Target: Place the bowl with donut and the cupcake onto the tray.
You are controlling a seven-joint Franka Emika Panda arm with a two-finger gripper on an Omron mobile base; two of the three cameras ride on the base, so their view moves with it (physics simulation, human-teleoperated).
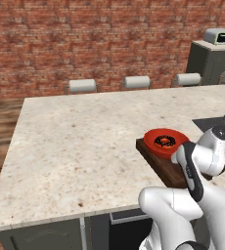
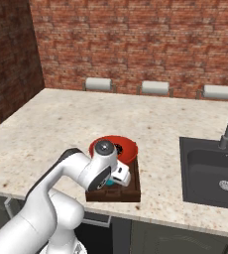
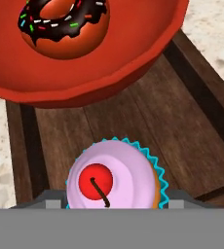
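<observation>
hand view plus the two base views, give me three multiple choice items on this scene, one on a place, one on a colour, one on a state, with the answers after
1. Where is the bowl?
A. on the tray
B. in the sink
C. on a stool

2. What colour is the cupcake wrapper?
A. yellow
B. teal
C. white

3. What is the state of the donut?
A. lying inside the bowl
B. lying loose on the counter
C. stacked on the cupcake

Answers:
1. A, the red bowl rests on the far end of the dark wooden tray, overhanging its edges.
2. B, a teal pleated edge shows around the pink frosting in the hand view.
3. A, the chocolate-iced ring sits in the middle of the bowl.
</observation>
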